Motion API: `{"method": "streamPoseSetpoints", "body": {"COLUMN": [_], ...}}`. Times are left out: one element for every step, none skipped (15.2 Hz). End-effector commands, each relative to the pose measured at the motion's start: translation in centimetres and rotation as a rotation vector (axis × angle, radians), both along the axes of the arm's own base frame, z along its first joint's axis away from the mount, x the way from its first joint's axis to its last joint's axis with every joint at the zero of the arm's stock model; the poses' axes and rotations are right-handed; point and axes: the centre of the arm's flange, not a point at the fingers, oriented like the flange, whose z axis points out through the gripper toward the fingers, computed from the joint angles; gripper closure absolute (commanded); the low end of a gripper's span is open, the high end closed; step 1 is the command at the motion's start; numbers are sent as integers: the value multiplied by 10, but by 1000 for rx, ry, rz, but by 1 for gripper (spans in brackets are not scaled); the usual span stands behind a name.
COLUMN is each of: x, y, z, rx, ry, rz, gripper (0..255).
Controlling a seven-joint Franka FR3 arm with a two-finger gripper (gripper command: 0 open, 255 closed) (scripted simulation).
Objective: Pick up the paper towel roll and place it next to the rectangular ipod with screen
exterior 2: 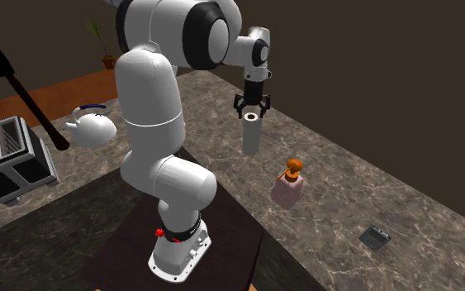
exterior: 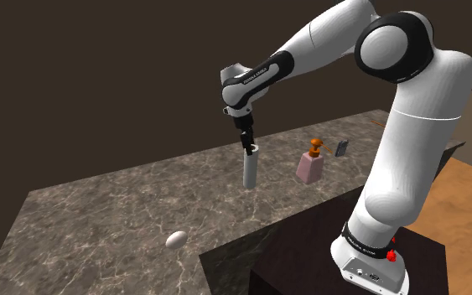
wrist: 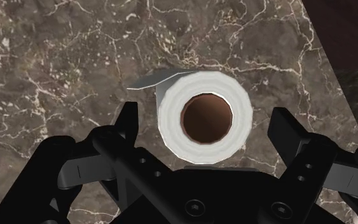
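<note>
The pincer (exterior 2: 253, 109) hung straight down over the counter (exterior: 100, 209). Its fingers (wrist: 130, 124) were spread to either side of the paper towel roll (exterior: 250, 170), with a gap showing on each side, so it pinched nothing. The roll stood upright on the dark marbled top, its brown core open toward the hand and a loose flap of sheet sticking out from its side.

In the shoulder view a pink pump bottle (exterior: 310, 166) stood at three o'clock from the roll. The ipod (exterior: 341, 149) lay beyond it on much the same bearing, well apart from the roll. In the second exterior view the ipod sat at about four o'clock from the roll. A white egg-shaped thing (exterior: 175, 240) lay between seven and eight o'clock in the shoulder view.

By my reading, only the approach was done. Closing on the roll, lifting it, carrying it past the bottle and setting it down beside the ipod were all left.
</note>
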Motion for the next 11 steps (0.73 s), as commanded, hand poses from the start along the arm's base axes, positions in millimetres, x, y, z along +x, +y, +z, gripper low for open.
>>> {"method": "streamPoseSetpoints", "body": {"x": [-4, -4, -4, -4, -4, -4, -4, -4, -4, -4, -4], "y": [-2, -2, -2, -2, -2, -2, -2, -2, -2, -2, -2], "z": [-13, -13, -13, -13, -13, -13, -13, -13, -13, -13, -13], "rx": [0, 0, 0, 0, 0, 0, 0, 0, 0, 0, 0], "ry": [0, 0, 0, 0, 0, 0, 0, 0, 0, 0, 0], "rz": [0, 0, 0, 0, 0, 0, 0, 0, 0, 0, 0], "gripper": [0, 0, 0, 0, 0, 0, 0, 0, 0, 255, 255]}}
